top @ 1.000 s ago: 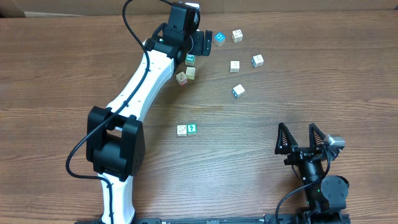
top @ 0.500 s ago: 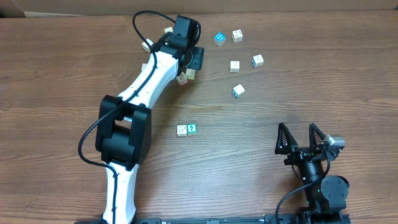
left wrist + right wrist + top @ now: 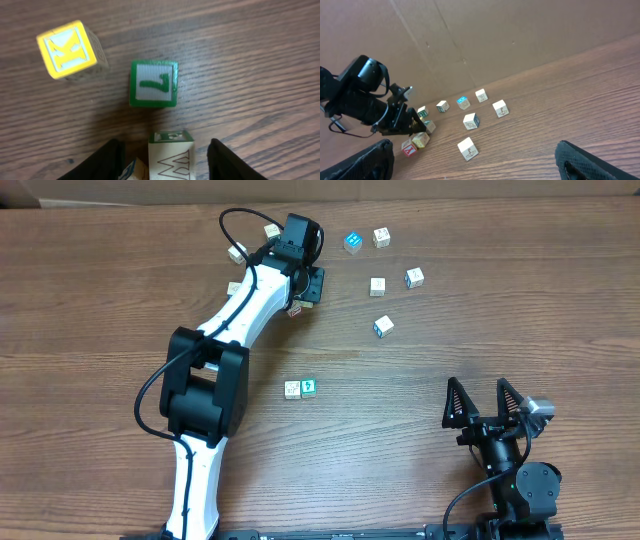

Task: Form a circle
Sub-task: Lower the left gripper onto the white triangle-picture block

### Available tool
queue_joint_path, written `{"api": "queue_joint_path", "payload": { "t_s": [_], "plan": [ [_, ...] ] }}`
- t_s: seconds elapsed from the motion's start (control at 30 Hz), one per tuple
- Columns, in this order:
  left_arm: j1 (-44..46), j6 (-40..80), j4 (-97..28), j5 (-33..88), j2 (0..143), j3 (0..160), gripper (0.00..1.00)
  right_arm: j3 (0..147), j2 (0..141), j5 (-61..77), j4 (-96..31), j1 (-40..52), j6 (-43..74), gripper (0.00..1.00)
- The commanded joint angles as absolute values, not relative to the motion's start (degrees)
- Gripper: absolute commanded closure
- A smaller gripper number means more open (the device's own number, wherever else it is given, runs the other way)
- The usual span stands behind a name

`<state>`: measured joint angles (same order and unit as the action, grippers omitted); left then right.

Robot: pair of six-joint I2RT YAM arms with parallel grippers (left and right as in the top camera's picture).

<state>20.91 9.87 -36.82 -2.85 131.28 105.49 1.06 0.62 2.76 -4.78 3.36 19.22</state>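
Beyond the teal block, which sits mid-table with a pale block touching its left side, I have the left arm stretched far out. Its base is nearer than the teal block and to its left. The black elbow is level with the block, and the white forearm runs diagonally away to the wrist. The left gripper points down at the wooden table.

Through the left wrist camera I see its fingers at a middling gap, one on each side of an M block, with bare wood showing between the right finger and the block and another block's corner between the left finger and the block. Just past the M block lies a green 7 block, and a yellow K block sits off to its left.

Five loose blocks are scattered beyond and to the right of the teal block, in no ring.

The right gripper is right of the teal block and nearer. The arm is folded over its base, the fingers are spread wide, and they hold nothing.
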Motion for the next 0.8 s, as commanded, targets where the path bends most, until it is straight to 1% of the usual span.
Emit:
{"api": "queue_joint_path", "payload": {
  "t_s": [0.0, 0.13, 0.3, 0.77],
  "plan": [
    [21.4, 10.5, -37.5, -2.9, 131.9, 106.1, 0.49, 0.5, 0.2, 3.1, -4.6, 2.9, 18.6, 0.0],
    [21.8, 10.5, -37.8, -3.0, 131.9, 106.1, 0.5, 0.5, 0.2, 3.1, -4.6, 2.9, 18.6, 0.0],
    [22.0, 11.2, -37.5, -2.9, 131.9, 106.1, 0.56, 0.5, 0.2, 3.1, -4.6, 2.9, 18.6, 0.0],
    [22.2, 11.8, -37.6, -3.2, 131.9, 105.3, 0.54, 0.5, 0.2, 3.1, -4.6, 2.9, 18.6, 0.0]
  ]
}}
